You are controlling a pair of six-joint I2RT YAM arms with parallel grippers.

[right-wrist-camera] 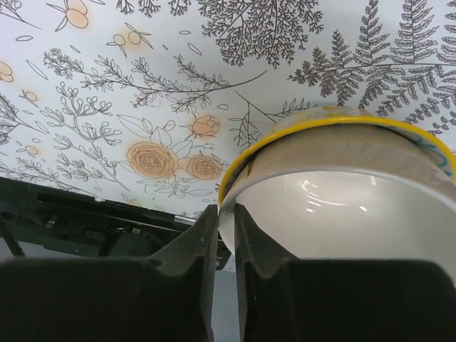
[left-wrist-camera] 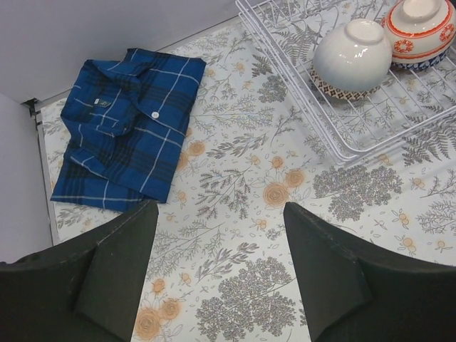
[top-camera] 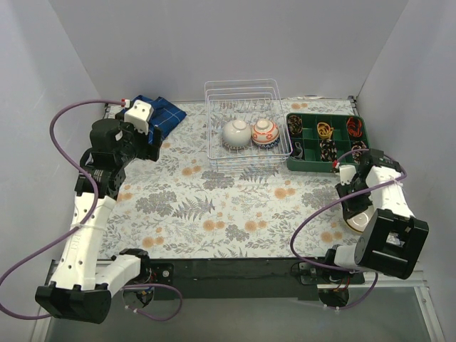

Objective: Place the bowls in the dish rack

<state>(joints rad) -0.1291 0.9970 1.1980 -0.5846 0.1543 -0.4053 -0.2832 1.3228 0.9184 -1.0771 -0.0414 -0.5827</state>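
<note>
The bowl (right-wrist-camera: 342, 206) is yellow-rimmed, the shirt (left-wrist-camera: 128, 132) blue plaid, the table (left-wrist-camera: 242, 214) floral.

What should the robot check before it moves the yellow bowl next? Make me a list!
1. Grip: the right gripper pinches the rim of the yellow-rimmed bowl: ok.
2. That bowl lifted off the table: cannot tell.
3. Free room in the dish rack behind the white bowl and the red-patterned bowl: ok.
4. The left gripper open, off to the rack's left: ok.

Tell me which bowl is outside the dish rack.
The yellow-rimmed bowl, rim pinched by the right gripper; the white bowl and red-patterned bowl sit inside the dish rack.
</note>
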